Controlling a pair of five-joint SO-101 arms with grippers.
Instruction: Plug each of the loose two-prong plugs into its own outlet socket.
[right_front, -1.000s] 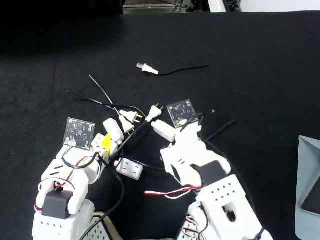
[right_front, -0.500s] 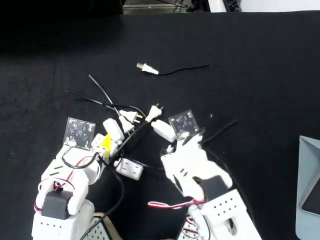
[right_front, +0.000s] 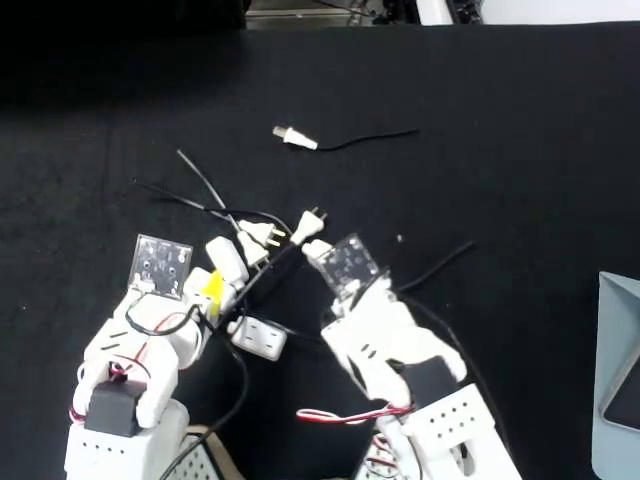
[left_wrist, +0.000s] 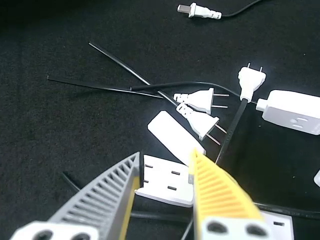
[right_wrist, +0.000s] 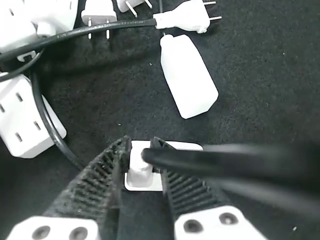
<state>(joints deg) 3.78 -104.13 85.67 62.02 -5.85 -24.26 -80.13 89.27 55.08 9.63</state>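
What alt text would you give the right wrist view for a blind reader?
The right gripper pinches a white plug with a black cord at a flat white socket plate. Beyond on black cloth lie a white block, loose plugs and a slotted outlet block.

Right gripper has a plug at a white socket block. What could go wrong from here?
The socket block by the plug in the right gripper lies unheld; pressing may slide or tip it. The plug's black cord crosses that gripper's finger and could snag. Another cord curls close by and may get dragged.
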